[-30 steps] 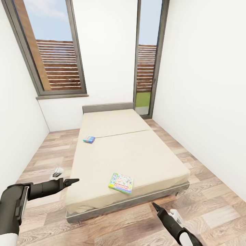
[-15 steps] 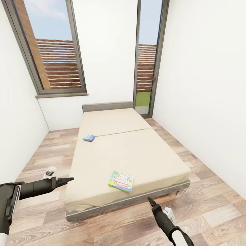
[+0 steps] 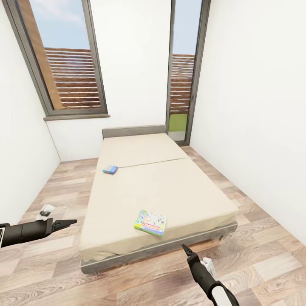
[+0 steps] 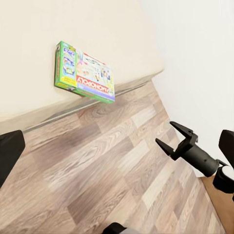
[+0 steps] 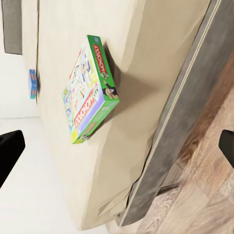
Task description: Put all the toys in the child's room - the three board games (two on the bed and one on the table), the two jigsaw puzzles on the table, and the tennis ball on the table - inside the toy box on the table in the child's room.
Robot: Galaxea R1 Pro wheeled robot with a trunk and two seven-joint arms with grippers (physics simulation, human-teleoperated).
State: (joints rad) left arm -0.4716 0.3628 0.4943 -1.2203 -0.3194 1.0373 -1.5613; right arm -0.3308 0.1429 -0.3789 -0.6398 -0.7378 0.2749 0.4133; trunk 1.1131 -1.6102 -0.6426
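Nearest us, our two arms reach over the wood floor short of the bed. The right end effector hangs by the bed's foot; seen from the left wrist, its fingers stand spread apart. The left end effector points at the bed's side, and we cannot tell how its fingers stand.

We count two board games on the bed. The nearer game is a pale green, multicoloured flat box with a red strip lettered MONOPOLY, lying flat near the foot edge. The blue game, much smaller, lies flat farther up by the left edge, near the seam in the beige cover.

Beyond the grey headboard we count two windows.
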